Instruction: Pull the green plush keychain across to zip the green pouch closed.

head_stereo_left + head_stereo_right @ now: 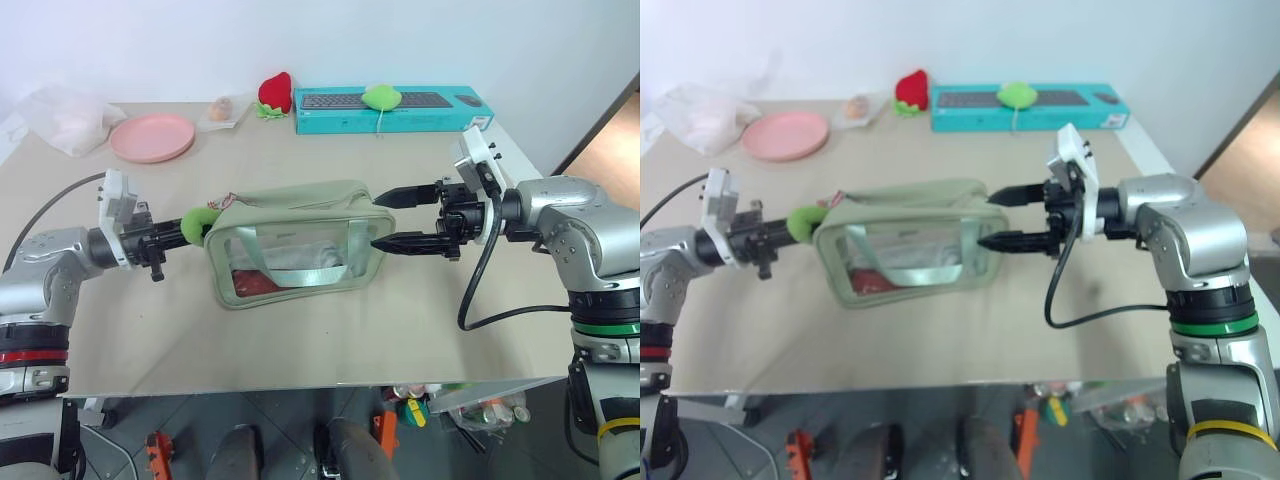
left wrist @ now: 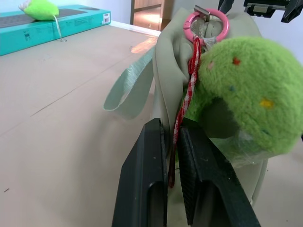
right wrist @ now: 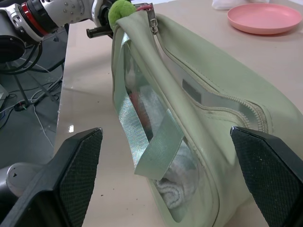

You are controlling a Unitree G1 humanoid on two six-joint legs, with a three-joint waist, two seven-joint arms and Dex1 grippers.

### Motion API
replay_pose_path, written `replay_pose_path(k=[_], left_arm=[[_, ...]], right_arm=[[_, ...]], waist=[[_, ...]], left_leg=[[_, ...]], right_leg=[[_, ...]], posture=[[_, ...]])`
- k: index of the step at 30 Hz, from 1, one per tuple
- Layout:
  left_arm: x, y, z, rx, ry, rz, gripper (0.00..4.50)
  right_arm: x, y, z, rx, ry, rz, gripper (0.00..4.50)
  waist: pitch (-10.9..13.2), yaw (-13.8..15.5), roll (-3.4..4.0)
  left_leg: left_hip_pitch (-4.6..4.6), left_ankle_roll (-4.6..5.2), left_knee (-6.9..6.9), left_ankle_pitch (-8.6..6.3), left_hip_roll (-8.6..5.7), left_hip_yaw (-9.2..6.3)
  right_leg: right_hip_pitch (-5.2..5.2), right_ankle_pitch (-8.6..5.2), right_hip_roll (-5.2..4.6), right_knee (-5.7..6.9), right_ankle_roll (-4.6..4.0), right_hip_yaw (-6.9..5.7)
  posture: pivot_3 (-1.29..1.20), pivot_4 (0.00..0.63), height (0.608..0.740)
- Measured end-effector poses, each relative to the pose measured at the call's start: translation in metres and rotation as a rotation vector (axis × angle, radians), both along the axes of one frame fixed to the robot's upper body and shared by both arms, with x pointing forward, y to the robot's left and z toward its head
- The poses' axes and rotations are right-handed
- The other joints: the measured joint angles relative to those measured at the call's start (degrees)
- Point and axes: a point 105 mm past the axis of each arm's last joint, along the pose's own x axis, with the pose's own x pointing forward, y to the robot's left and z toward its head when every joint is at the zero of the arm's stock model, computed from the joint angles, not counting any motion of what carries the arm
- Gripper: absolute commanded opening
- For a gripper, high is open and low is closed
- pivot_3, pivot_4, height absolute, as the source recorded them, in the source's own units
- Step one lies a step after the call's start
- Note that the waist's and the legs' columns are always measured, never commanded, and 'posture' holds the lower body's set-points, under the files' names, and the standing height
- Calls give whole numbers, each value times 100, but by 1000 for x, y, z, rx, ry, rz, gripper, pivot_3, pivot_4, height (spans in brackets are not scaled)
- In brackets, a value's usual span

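Left gripper (image 2: 171, 156): jaws nipped shut on keychain (image 1: 196, 224) cord.
Right gripper (image 1: 385, 220): jaws wide, empty, bracketing pouch (image 1: 290, 245) end.
Technique: clamp that end first, then pull keychain along zipper.

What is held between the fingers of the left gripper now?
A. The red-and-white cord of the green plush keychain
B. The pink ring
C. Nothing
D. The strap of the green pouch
A: the left gripper is shut on the thin red-and-white cord hanging beside the green plush keychain.
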Motion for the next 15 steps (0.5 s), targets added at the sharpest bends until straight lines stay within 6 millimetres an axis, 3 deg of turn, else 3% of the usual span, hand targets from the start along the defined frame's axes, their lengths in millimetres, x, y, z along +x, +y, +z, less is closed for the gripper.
replay_pose_path(k=[7, 15], left_arm=[[0, -1, -1, 5, 0, -8, 424], [1, -2, 1, 2, -7, -11, 424]], right_arm=[[1, -3, 1, -10, -8, -11, 4500], [17, -28, 6, -38, -39, -120, 4500]], waist=[[0, 22, 0], [0, 27, 0]], left_leg=[[-2, 0, 3, 0, -2, -2], [-3, 0, 4, 0, -9, -3]], right_leg=[[0, 0, -1, 0, 0, -2], [0, 0, -1, 0, 0, -3]], posture=[[0, 150, 740], [0, 150, 740]])
